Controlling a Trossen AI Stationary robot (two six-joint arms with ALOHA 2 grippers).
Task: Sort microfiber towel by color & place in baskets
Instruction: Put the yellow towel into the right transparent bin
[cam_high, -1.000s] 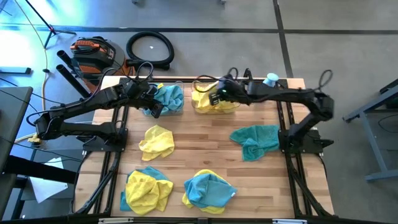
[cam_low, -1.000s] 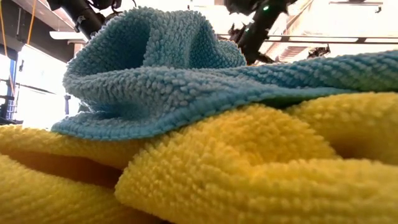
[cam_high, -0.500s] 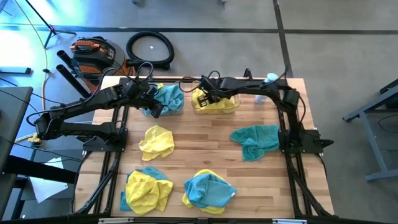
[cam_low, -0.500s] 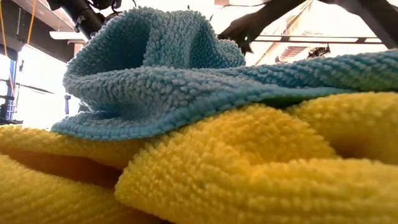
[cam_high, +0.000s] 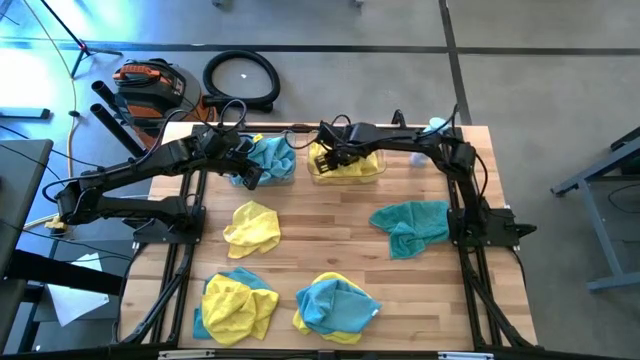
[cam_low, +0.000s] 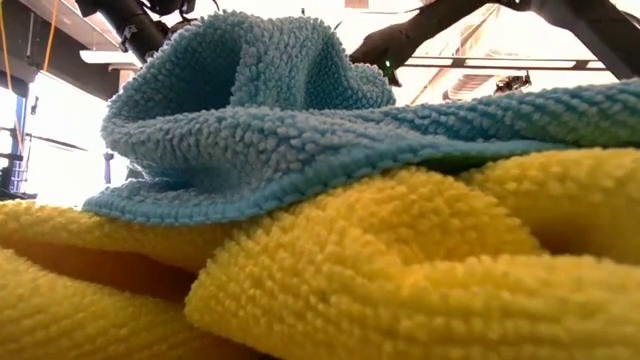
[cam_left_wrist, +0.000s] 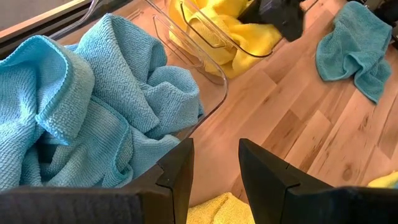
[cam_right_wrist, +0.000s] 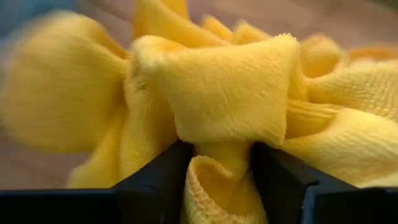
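The right claw (cam_high: 322, 160) is down in the yellow basket (cam_high: 370, 172), its fingers apart with a fold of yellow towel (cam_right_wrist: 230, 106) between them. I cannot tell if it grips. The left claw (cam_high: 247, 178), open, waits beside the blue basket (cam_high: 285, 176). Beyond the baskets, four towel heaps on the desk (cam_high: 330, 235) are left to sort.
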